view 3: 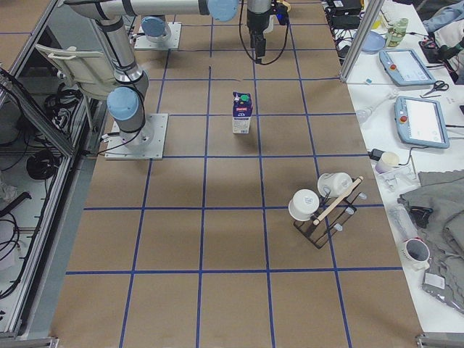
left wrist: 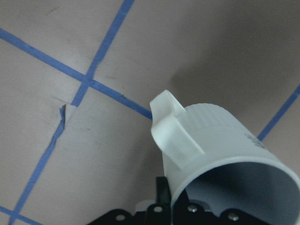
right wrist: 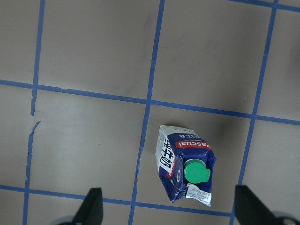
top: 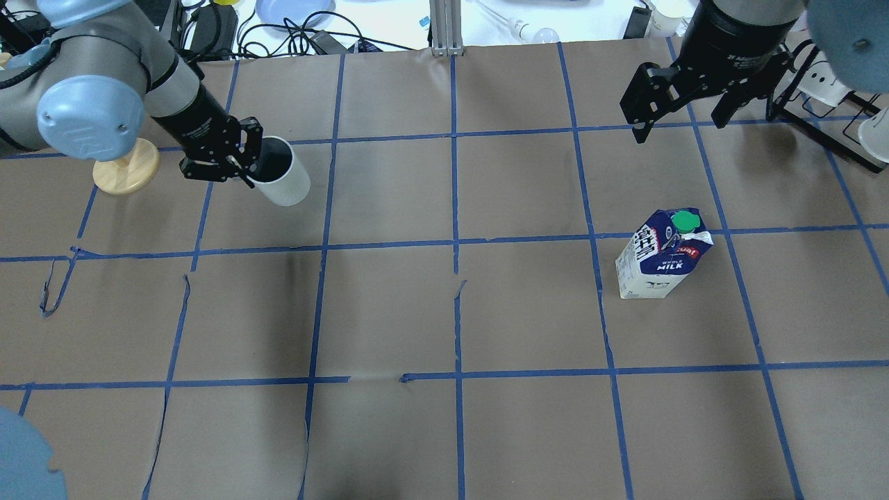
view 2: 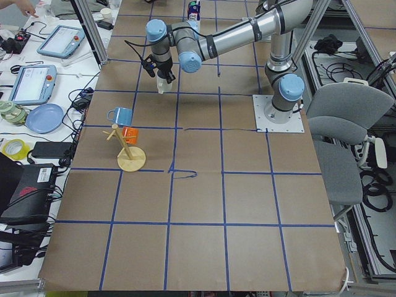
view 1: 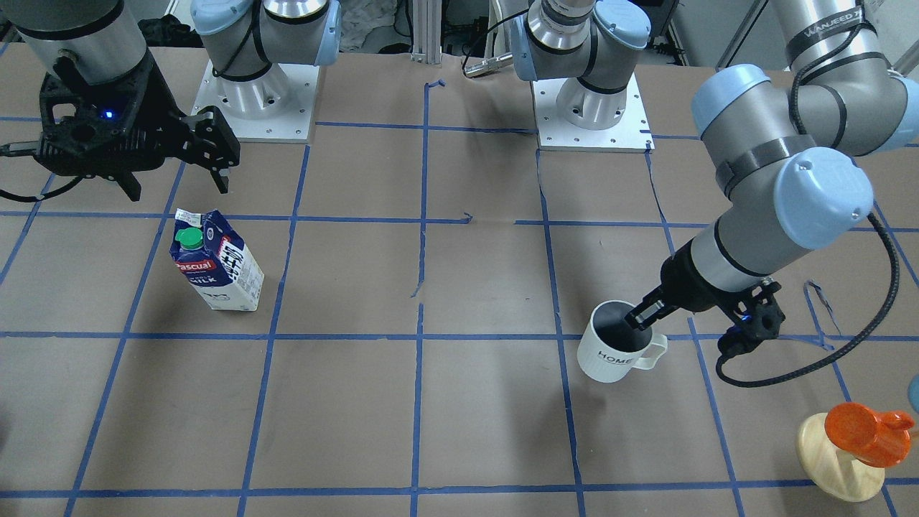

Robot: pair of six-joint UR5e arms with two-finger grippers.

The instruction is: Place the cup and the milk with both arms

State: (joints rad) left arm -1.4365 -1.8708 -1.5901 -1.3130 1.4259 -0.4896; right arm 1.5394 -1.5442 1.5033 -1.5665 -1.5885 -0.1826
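The white cup [view 1: 610, 353] with "HOME" on its side hangs tilted in my left gripper [view 1: 641, 316], which is shut on its rim, one finger inside the grey interior. From overhead the cup [top: 283, 183] sits at the far left with the left gripper [top: 243, 164] on it. In the left wrist view the cup [left wrist: 220, 140] shows its handle. The milk [view 1: 215, 262], a blue and white carton with a green cap, stands upright on the paper. My right gripper [view 1: 178, 188] hovers open above and behind the milk [right wrist: 185, 166], its fingers spread wide and holding nothing.
A wooden mug stand [view 1: 840, 459] with an orange mug [view 1: 865, 432] stands close beside the left arm, and a blue mug [view 2: 120, 115] hangs on the stand too. A black rack [view 3: 322, 206] with white cups stands past the right gripper. Both arm bases [view 1: 258, 100] stand at the robot's edge.
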